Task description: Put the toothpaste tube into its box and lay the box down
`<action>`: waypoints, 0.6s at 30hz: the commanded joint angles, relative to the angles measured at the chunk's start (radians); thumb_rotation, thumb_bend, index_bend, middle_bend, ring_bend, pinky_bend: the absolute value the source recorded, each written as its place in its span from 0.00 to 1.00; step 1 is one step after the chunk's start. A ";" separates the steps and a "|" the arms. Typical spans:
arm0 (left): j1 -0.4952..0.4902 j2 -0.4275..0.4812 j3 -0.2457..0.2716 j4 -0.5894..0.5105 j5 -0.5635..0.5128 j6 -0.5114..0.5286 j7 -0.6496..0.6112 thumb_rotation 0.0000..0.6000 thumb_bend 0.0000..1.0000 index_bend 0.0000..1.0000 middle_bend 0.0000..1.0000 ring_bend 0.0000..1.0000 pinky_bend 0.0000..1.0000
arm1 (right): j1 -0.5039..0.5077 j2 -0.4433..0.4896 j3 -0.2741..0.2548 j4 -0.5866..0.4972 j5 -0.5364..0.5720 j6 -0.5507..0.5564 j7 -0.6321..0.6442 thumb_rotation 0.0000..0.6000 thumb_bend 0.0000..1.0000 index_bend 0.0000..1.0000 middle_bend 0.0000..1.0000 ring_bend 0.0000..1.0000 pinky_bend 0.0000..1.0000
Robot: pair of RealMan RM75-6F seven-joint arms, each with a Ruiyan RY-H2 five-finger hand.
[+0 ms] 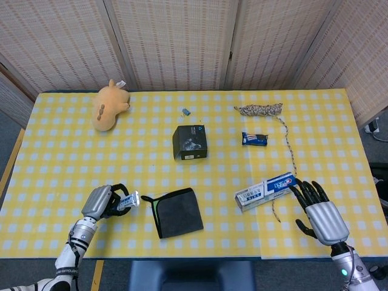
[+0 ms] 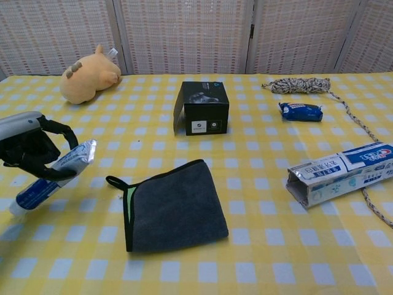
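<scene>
toothpaste tube [image 2: 52, 174] sits in the left hand [image 1: 100, 202], fingers wrapped round its middle, lifted off the worktop [image 1: 60, 157] at the near left and tilted, crimped end up toward the centre. its box [image 1: 267, 190] lies well off to the right, long axis slanting away, open mouth facing back toward the tube. between them lies a dark folded cloth [image 1: 176, 211]; a black carton [image 1: 190, 142] stands further back. the right hand [image 1: 319, 211], fingers spread and empty, waits just beside the box's far end.

The toothpaste tube [image 2: 52, 174] is partly hidden inside the left robot hand [image 2: 27, 149].
</scene>
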 commanded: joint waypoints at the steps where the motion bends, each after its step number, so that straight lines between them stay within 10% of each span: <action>1: 0.021 0.035 -0.012 -0.023 0.049 0.013 -0.059 1.00 0.55 0.99 1.00 1.00 1.00 | 0.034 -0.003 0.019 0.004 0.033 -0.053 -0.024 1.00 0.33 0.00 0.00 0.00 0.00; 18: 0.039 0.062 -0.002 -0.045 0.119 0.053 -0.117 1.00 0.55 0.99 1.00 1.00 1.00 | 0.203 -0.055 0.077 0.093 0.183 -0.305 -0.138 1.00 0.33 0.02 0.05 0.04 0.00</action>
